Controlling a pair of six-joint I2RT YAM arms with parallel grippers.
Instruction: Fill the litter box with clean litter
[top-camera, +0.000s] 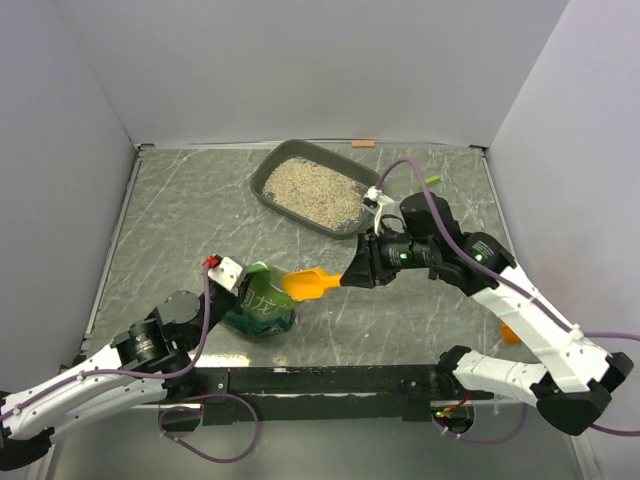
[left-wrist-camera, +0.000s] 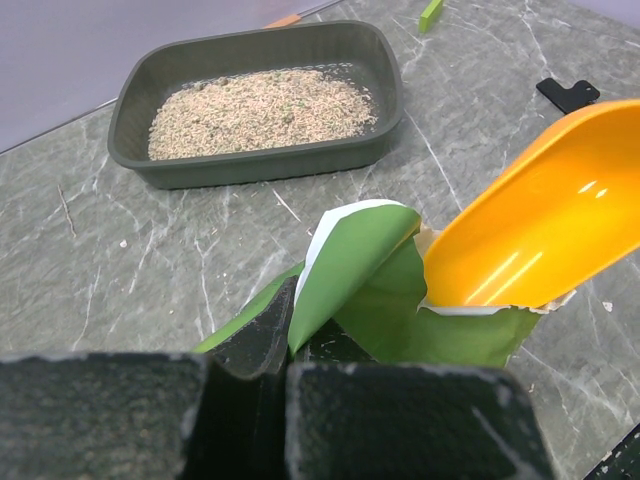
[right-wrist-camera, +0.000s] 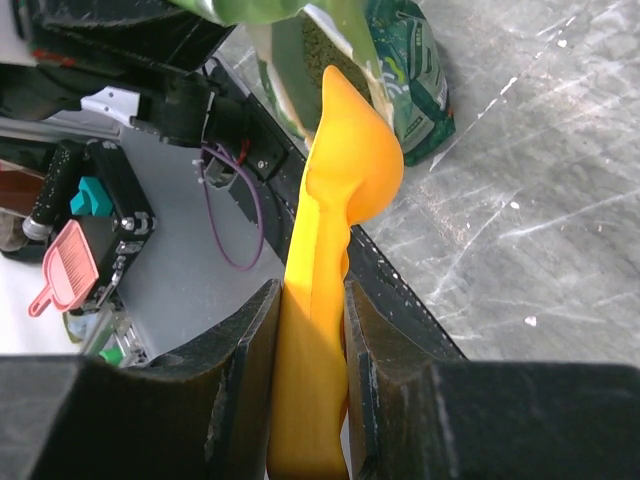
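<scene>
The dark-grey litter box (top-camera: 262, 178) (left-wrist-camera: 125, 105) sits at the back of the table with beige clean litter (top-camera: 315, 190) (left-wrist-camera: 260, 110) spread in it. A green bag (top-camera: 262, 312) (left-wrist-camera: 430, 330) (right-wrist-camera: 415, 60) stands near the front left. My left gripper (top-camera: 240, 285) (left-wrist-camera: 278, 335) is shut on the bag's torn top edge. My right gripper (top-camera: 352, 277) (right-wrist-camera: 312, 300) is shut on the handle of the orange scoop (top-camera: 308, 285) (left-wrist-camera: 545, 235) (right-wrist-camera: 345, 165). The scoop's bowl rests at the bag's open mouth and shows no litter in it.
A small green piece (top-camera: 432, 180) (left-wrist-camera: 431, 13) lies near the back right, and a black clip (left-wrist-camera: 567, 94) lies on the marble table (top-camera: 180, 220). An orange tab (top-camera: 363, 143) sits at the back edge. Grey walls close in three sides.
</scene>
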